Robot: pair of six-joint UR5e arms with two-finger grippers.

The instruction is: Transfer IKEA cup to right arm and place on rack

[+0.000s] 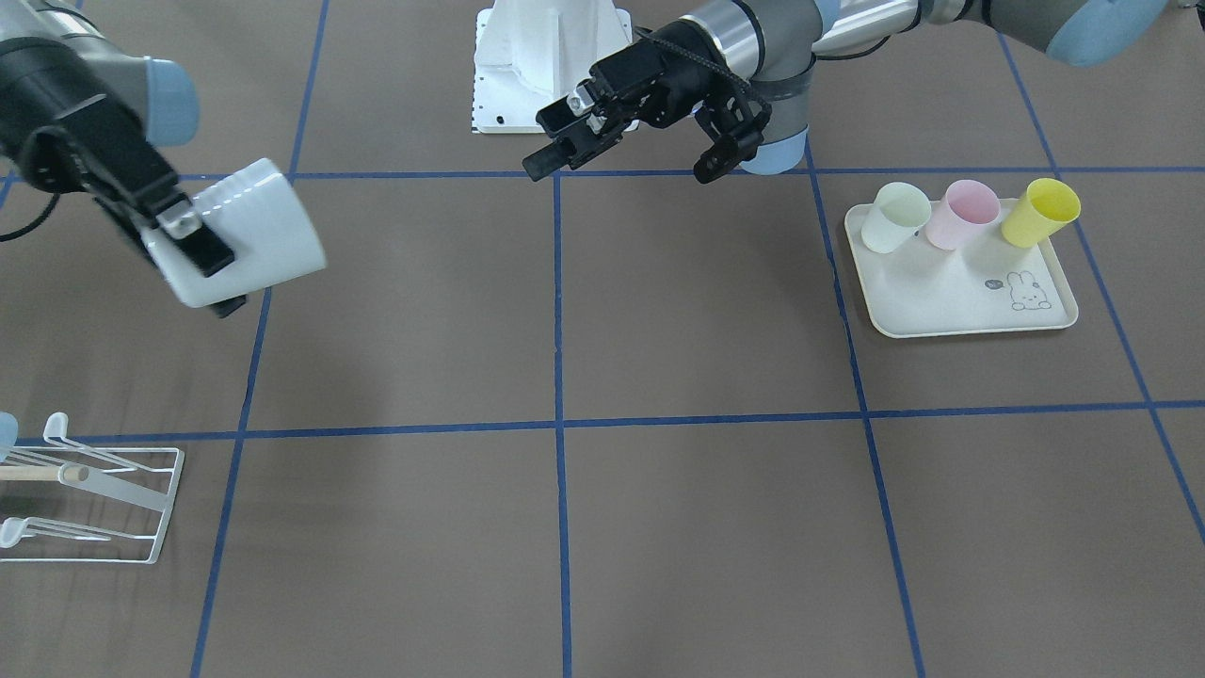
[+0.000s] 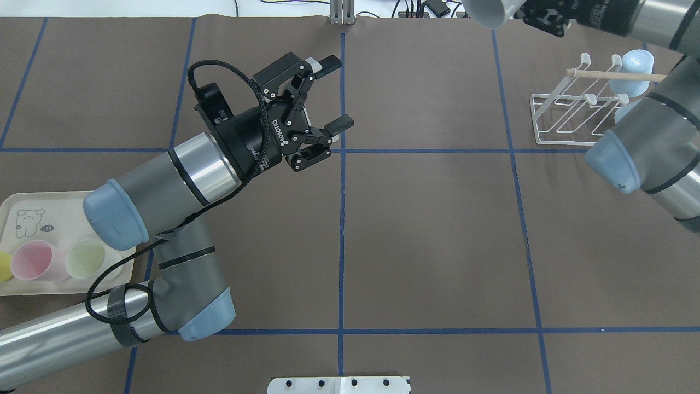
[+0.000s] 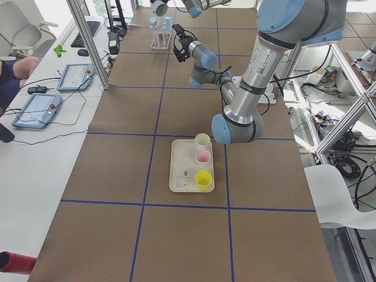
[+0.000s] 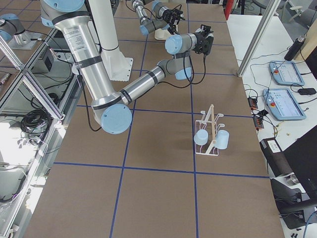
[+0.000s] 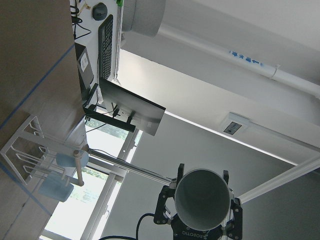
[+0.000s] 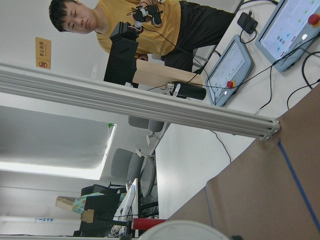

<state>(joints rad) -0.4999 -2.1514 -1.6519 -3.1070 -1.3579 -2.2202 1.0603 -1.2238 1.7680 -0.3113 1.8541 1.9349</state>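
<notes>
Brown table [image 1: 659,311]: right gripper [image 1: 215,278] clamps white cup [image 1: 259,226] aloft; left gripper [image 2: 338,92] well apart, spread, empty; rack [image 1: 94,504] seemingly near edge.

1. I count six cups: one white cup [image 1: 240,235] in my right gripper [image 1: 215,275], three on the tray, two on the rack.
2. The tray's three: pale green cup [image 1: 894,217], pink cup [image 1: 962,214], yellow cup [image 1: 1039,212].
3. Two pale blue cups [image 4: 201,137] [image 4: 222,139].
4. One tray [image 1: 941,301], toward the table's left end.
5. One rack [image 4: 212,130], near the far right corner.
6. Two grippers; my left gripper [image 2: 336,93] is spread and empty.
</notes>
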